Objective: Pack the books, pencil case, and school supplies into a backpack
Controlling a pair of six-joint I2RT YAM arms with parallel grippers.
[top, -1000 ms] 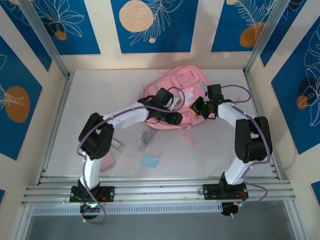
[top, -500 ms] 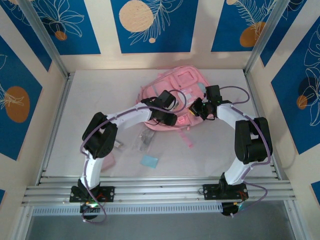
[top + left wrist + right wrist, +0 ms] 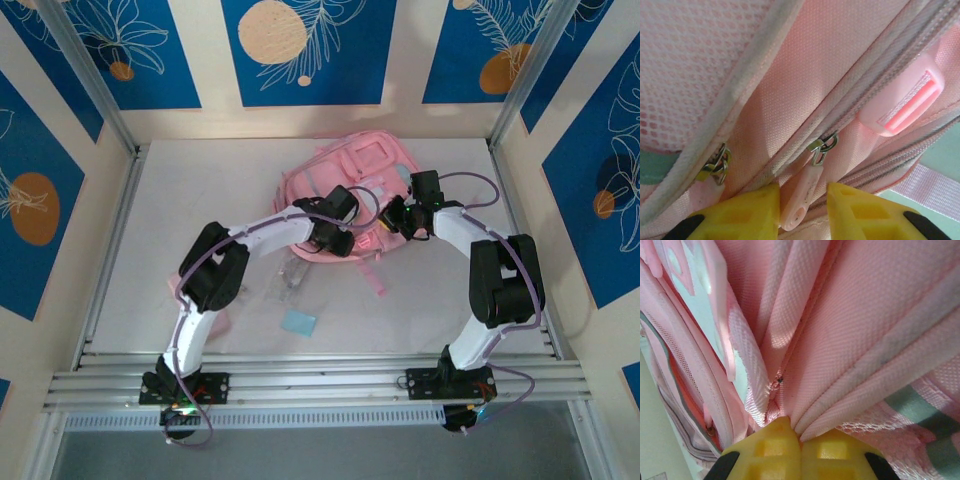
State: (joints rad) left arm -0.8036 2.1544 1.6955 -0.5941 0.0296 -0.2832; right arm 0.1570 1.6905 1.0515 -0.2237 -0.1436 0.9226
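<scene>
The left arm has lowered its hand over the white table (image 3: 450, 300) since a second ago, its elbow swinging inward and the left gripper (image 3: 335, 238) settling against the near edge of the large pink fabric backpack (image 3: 350, 165), which lies flat at the middle of the far side. Its yellow fingers (image 3: 755, 210) have drawn in around a pale-pink rubbery zip pull (image 3: 801, 196) hanging from a metal slider. The pull sits between them, but I cannot tell whether they pinch it yet. The right gripper (image 3: 393, 215) is clenched on a fold of the backpack's fabric, bracing it. My reading is that the zip is about to be opened and packing has not begun: the small light-blue square pad (image 3: 298, 321) and the clear plastic bag of grey items (image 3: 290, 275) lie on the table, near the bag
</scene>
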